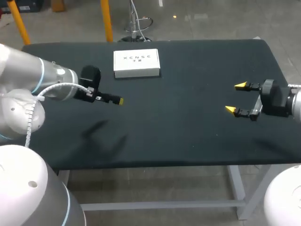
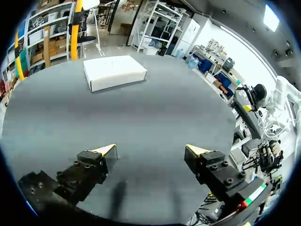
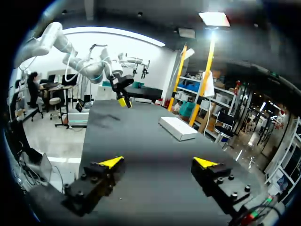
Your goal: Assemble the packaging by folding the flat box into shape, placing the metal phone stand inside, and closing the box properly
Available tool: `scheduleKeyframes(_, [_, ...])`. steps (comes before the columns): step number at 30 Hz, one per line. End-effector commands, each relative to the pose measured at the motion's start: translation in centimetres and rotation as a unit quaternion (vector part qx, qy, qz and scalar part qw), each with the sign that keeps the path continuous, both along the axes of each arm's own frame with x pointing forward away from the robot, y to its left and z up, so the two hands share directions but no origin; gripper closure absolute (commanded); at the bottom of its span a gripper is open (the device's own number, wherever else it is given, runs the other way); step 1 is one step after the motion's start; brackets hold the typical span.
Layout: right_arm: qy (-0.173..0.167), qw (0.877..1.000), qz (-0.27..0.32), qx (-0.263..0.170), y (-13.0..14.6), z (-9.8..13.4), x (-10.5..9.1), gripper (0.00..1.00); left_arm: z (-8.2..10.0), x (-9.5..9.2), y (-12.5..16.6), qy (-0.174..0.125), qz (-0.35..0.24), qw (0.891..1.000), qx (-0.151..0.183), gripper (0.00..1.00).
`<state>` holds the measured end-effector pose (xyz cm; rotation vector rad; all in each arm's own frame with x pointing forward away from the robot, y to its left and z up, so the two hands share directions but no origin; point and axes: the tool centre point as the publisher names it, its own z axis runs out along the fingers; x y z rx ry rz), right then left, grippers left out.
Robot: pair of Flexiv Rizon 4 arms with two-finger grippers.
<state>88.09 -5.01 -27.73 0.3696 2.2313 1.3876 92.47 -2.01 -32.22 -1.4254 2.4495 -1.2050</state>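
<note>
A white box (image 1: 136,63), shaped and shut, lies flat near the table's back edge, a little left of the middle. My left gripper (image 1: 117,100) hovers in front of the box and to its left, open and holding nothing. In the left wrist view the box (image 2: 114,71) lies well ahead of the open left gripper (image 2: 151,150). My right gripper (image 1: 235,97) stands open over the table's right side, pointing toward the middle. From the right wrist the box (image 3: 178,128) sits ahead and off to one side of the empty gripper (image 3: 158,162). No metal phone stand shows in any view.
The black table (image 1: 188,127) carries only the box. Across the table, the right wrist view also takes in my left arm's gripper (image 3: 123,101).
</note>
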Motion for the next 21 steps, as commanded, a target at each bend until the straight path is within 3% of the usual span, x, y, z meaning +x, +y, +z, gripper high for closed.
scheduleKeyframes(1, [-0.002,1.000,0.001,0.003,-0.1,-0.1,-0.1,0.00,0.4,-0.6,1.5,-0.042,-0.002,0.998,-0.046,0.00])
scheduleKeyframes(21, [-0.002,1.000,0.001,0.003,-0.1,-0.1,-0.1,0.00,3.3,-1.6,3.2,-0.118,-0.041,0.992,-0.032,0.00])
